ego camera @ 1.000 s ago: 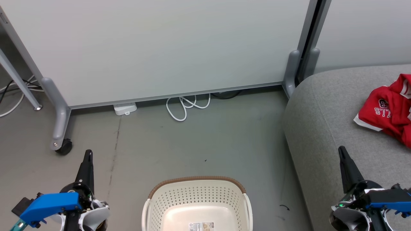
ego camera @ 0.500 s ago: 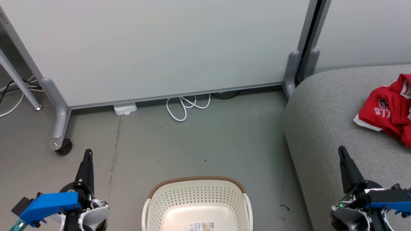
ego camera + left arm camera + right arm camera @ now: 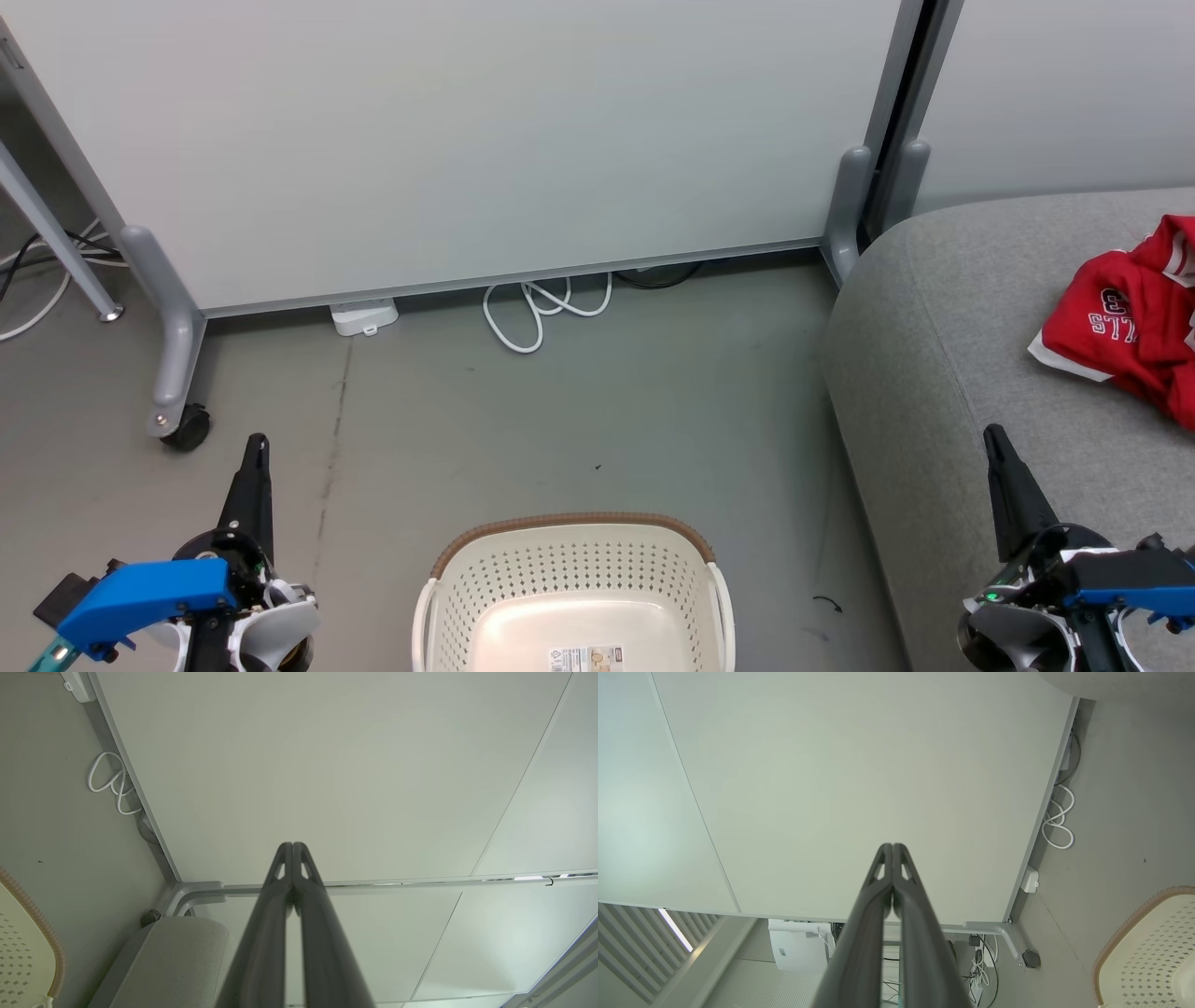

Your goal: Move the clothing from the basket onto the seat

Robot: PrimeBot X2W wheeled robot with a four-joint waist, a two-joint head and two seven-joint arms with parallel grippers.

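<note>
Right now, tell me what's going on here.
A red garment lies crumpled on the grey seat at the right. The cream basket stands on the floor in front of the robot, and the part of it in view holds no clothing. The left gripper and right gripper sit low on either side of it, jaws shut on nothing, so neither arm is handling anything.

The basket (image 3: pixel 571 567) stood on the grey floor (image 3: pixel 597 411) at bottom centre, its pale bottom and a label (image 3: pixel 584 658) showing. To its right, the seat (image 3: pixel 943 355) carried the red clothing (image 3: pixel 1134 327), well apart from the basket. The left pincer (image 3: pixel 255 448) hung over the floor left of the basket. The right pincer (image 3: pixel 993 439) hung over the seat, near the clothing but not touching it. Each showed as one dark spike.
</note>
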